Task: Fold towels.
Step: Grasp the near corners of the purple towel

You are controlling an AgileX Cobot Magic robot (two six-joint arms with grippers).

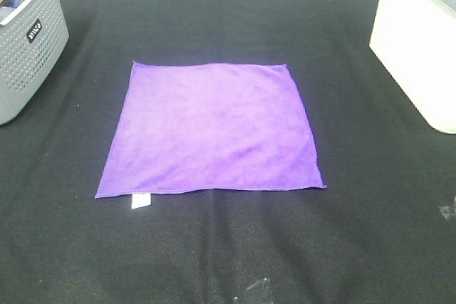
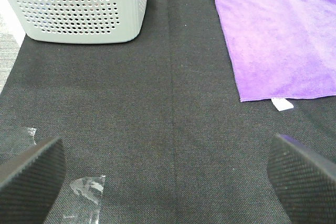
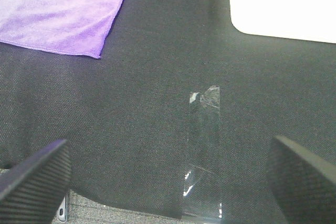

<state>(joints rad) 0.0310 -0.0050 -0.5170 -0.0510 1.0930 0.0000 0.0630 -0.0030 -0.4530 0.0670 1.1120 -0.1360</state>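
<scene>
A bright purple square towel [image 1: 211,128] lies flat and unfolded on the black mat in the middle of the exterior view, with a small white tag [image 1: 140,201] at its near left corner. It also shows in the left wrist view [image 2: 281,43] with the tag [image 2: 282,104], and one corner shows in the right wrist view [image 3: 58,9]. My left gripper [image 2: 168,182] is open and empty, well short of the towel's tag corner. My right gripper [image 3: 168,182] is open and empty near the table's front edge. Neither arm shows in the exterior view.
A grey perforated basket [image 1: 25,37] stands at the back left, also in the left wrist view [image 2: 84,9], with cloth inside. A white bin [image 1: 420,48] stands at the back right. Clear tape strips [image 3: 202,150] stick to the black mat [image 1: 228,247].
</scene>
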